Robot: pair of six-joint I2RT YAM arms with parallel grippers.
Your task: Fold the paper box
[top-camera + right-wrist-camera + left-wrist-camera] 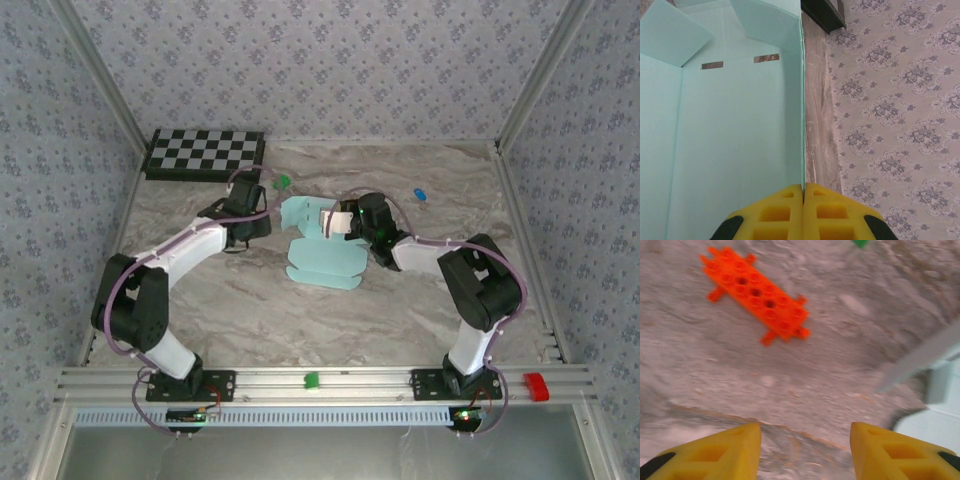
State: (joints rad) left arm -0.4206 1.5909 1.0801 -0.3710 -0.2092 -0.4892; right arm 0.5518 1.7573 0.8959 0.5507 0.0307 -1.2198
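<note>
The paper box point(322, 252) is a pale aqua card sheet lying mid-table, with one panel raised upright at its far side. My right gripper point(343, 220) is shut on the top edge of that upright panel; in the right wrist view the yellow jaws point(803, 187) pinch the thin edge of the paper box point(730, 140), whose flaps and two slots lie beyond. My left gripper point(263, 222) hovers just left of the sheet. Its yellow fingers point(805, 427) stand open over bare table with nothing between them, and a corner of the paper box point(937, 415) lies to their right.
An orange studded plate point(756, 294) lies on the table ahead of the left gripper. A checkerboard point(205, 153) sits at the back left. A small green block point(283, 182) and a blue one point(420, 194) lie behind the sheet. Patterned walls enclose the table.
</note>
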